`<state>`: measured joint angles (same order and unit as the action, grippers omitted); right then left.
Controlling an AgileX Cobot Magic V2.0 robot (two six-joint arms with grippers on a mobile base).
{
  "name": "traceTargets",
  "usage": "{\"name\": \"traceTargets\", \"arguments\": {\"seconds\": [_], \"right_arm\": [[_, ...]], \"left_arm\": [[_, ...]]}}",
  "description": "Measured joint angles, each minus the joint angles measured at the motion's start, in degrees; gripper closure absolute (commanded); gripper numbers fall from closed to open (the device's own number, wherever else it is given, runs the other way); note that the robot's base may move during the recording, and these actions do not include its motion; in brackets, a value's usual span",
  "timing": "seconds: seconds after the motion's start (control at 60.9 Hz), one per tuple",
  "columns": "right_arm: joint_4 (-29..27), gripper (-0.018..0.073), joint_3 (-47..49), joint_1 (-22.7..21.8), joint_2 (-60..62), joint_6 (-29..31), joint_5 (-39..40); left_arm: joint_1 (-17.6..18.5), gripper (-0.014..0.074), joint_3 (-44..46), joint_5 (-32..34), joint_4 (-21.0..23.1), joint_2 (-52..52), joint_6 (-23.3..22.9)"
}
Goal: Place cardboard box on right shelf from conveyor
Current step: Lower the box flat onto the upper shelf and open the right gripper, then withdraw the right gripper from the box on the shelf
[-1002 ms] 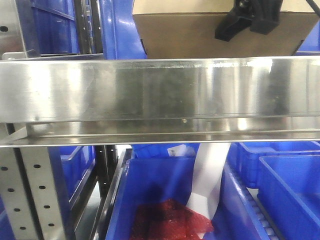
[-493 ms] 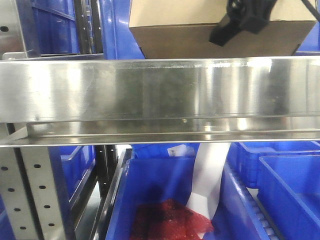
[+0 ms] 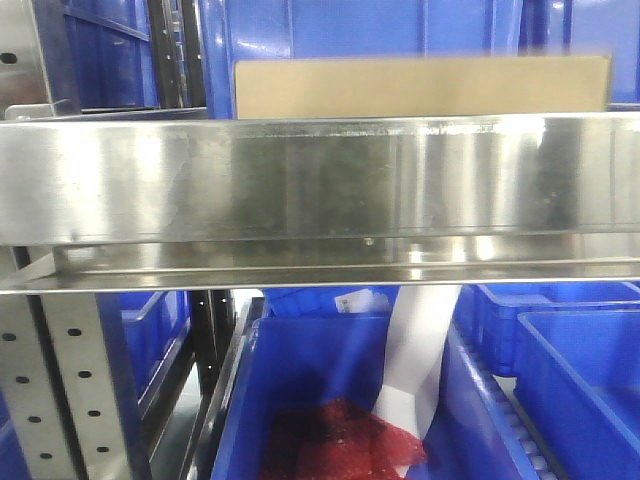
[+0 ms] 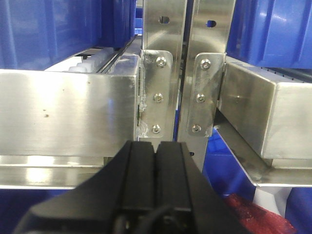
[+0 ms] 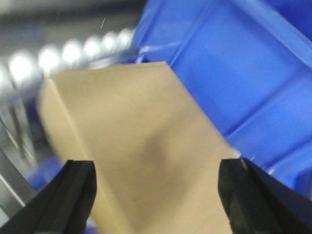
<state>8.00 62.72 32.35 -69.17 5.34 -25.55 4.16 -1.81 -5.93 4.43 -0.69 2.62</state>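
The tan cardboard box rests low on the right shelf, behind its shiny steel front lip; only its upper part shows above the lip. In the right wrist view the box lies blurred below my right gripper, which is open, its black fingers wide apart with the box seen between them. My left gripper is shut with nothing in it, pointing at the perforated steel uprights. The conveyor shows blurred at the upper left of the right wrist view. No arm shows in the front view.
Blue plastic bins stand right behind the box. Below the shelf, a blue bin holds red mesh material and a white strip. Another blue bin sits at the lower right. A perforated post stands at the left.
The box has dropped from above the lip down onto the shelf and now lies level. The black right gripper that held its front has let go and left the front view.
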Motion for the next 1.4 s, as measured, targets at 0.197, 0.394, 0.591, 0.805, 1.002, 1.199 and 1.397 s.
{"name": "traceTargets", "arguments": {"seconds": [0.197, 0.394, 0.591, 0.805, 1.002, 1.199, 1.397], "right_arm": [[6.4, -0.0018, -5.9, 0.0, 7.1, -27.8, 5.0], [9.9, 0.026, -14.8, 0.0, 15.5, -40.9, 11.2], [10.2, 0.0538, -19.7, 0.0, 21.5, -42.3, 12.2], [10.2, 0.0537, -20.1, 0.0, 22.2, -42.3, 12.4], [10.2, 0.0537, -20.1, 0.0, 22.2, -42.3, 12.5], [10.4, 0.0537, -20.1, 0.0, 22.2, -42.3, 12.5], [10.8, 0.0537, -20.6, 0.0, 22.2, -41.2, 13.3]], "left_arm": [[0.0, 0.0712, 0.0, 0.0, 0.0, 0.0, 0.0], [0.0, 0.0713, 0.0, 0.0, 0.0, 0.0, 0.0], [0.0, 0.0713, 0.0, 0.0, 0.0, 0.0, 0.0], [0.0, 0.0713, 0.0, 0.0, 0.0, 0.0, 0.0], [0.0, 0.0713, 0.0, 0.0, 0.0, 0.0, 0.0], [0.0, 0.0713, 0.0, 0.0, 0.0, 0.0, 0.0], [0.0, 0.0713, 0.0, 0.0, 0.0, 0.0, 0.0]]}}
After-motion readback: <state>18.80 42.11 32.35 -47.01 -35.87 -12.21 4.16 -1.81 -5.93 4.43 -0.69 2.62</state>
